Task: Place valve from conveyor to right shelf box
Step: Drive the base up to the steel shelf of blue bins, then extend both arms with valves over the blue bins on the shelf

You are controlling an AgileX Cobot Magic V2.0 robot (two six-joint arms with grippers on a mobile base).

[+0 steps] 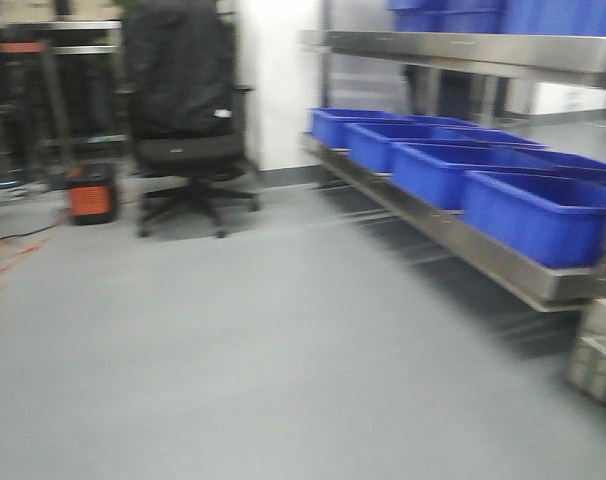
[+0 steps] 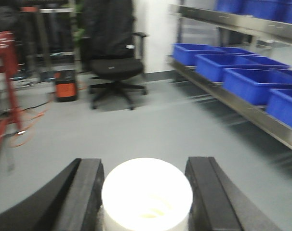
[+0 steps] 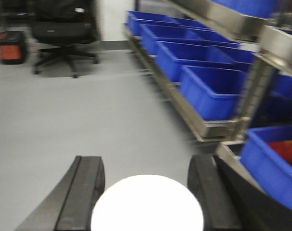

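White overexposed round object (image 2: 147, 192) sits between left gripper (image 2: 145, 166) fingers (image 2: 86, 187), seemingly touching both. Similar white disc (image 3: 147, 204) sits between right gripper (image 3: 146, 166) fingers. Valve or not, gripped or not: cannot tell. Conveyor out of view. Blue boxes (image 1: 538, 215) on shelf (image 1: 453, 235) at right; placing judged not yet done.

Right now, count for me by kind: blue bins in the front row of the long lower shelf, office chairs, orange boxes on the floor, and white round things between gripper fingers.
Blue bins: 4
Office chair: 1
Orange box: 1
White round objects, in the left gripper and the right gripper: 2
Total: 8
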